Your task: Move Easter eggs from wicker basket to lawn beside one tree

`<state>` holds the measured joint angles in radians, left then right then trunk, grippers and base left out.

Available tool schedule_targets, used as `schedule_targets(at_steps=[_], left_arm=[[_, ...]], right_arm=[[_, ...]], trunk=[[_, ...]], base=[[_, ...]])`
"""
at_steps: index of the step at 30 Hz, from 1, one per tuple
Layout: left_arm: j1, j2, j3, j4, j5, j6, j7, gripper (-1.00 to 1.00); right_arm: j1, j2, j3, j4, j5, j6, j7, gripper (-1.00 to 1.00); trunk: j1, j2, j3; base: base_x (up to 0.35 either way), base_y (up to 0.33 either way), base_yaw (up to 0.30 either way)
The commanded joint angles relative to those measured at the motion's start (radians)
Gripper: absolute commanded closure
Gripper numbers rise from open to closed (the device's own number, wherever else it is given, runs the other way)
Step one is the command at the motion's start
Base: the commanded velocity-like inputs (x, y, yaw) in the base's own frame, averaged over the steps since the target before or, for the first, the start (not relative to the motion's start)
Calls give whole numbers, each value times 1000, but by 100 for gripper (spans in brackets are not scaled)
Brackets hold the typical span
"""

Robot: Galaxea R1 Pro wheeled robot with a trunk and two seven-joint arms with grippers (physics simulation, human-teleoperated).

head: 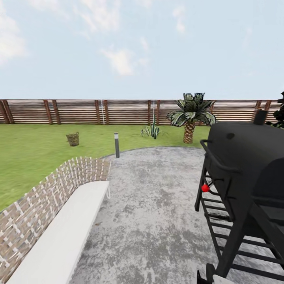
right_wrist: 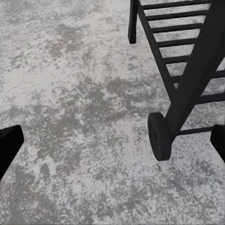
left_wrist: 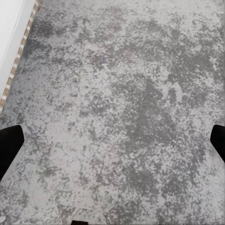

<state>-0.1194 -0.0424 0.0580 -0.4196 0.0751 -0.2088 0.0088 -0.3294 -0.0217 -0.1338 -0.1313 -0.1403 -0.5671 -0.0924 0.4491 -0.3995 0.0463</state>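
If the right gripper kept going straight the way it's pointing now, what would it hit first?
Most likely the grey patio paving. The right gripper is open and aimed at bare ground. The grill's wheel stands off to one side of that line, though depth is hard to judge.

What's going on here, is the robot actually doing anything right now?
Nothing is being handled yet. The robot stands on the grey patio, between a woven bench and a black grill. The wicker basket sits far off on the lawn, near the fence. The left gripper and right gripper are open and empty, pointing at the paving.
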Motion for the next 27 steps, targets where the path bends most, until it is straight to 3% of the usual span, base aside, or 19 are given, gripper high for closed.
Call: schedule_targets(at_steps=[1,27], left_arm=[[0,-1,2,1,8,-3,-1,-100],[0,-1,2,1,8,-3,-1,-100]], right_arm=[[0,-1,3,1,-10,-4,2,-100],[0,-3,2,1,-11,-4,2,-100]], trunk=[[1,-1,0],[1,-1,-30]], base=[[332,0,0],[332,0,0]])
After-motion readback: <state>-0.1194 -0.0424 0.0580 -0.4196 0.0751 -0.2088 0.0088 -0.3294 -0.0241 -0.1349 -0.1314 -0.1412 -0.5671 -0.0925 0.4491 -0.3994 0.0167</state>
